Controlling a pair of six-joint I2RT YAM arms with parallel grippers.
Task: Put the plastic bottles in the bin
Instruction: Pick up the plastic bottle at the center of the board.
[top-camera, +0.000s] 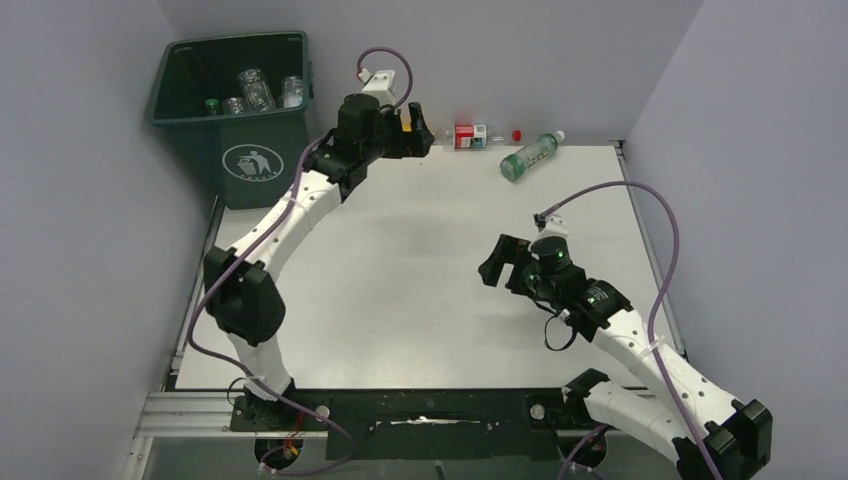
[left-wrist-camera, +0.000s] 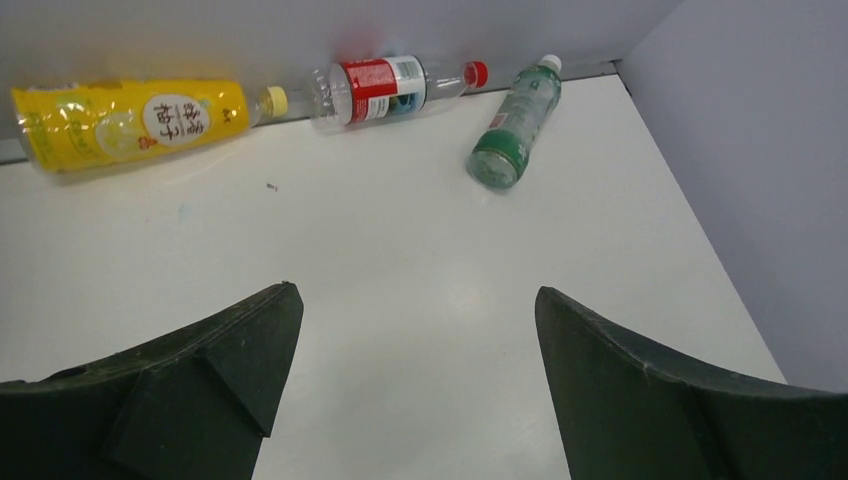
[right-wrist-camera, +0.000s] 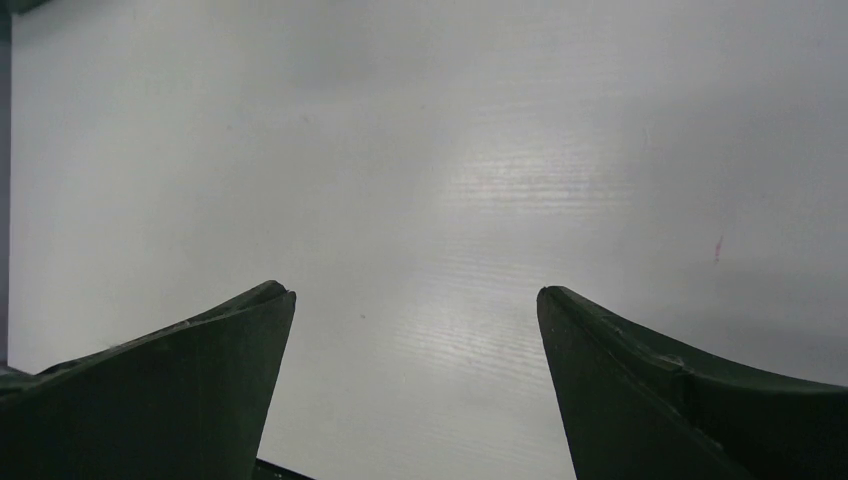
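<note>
The dark green bin (top-camera: 240, 160) stands at the far left corner with several clear bottles (top-camera: 255, 90) inside. Three bottles lie along the far wall: a yellow one (left-wrist-camera: 130, 120), a clear one with a red label and red cap (left-wrist-camera: 385, 85), and a green-labelled one (left-wrist-camera: 515, 125). The red-labelled bottle (top-camera: 470, 136) and the green one (top-camera: 530, 156) also show from above; the yellow one is hidden there behind my left gripper (top-camera: 415, 135). My left gripper (left-wrist-camera: 415, 330) is open and empty above the table short of them. My right gripper (top-camera: 497, 262) is open and empty over bare table at mid right.
Grey walls close in the white table (top-camera: 420, 290) on the left, far and right sides. The black rail (top-camera: 420, 420) with both arm bases runs along the near edge.
</note>
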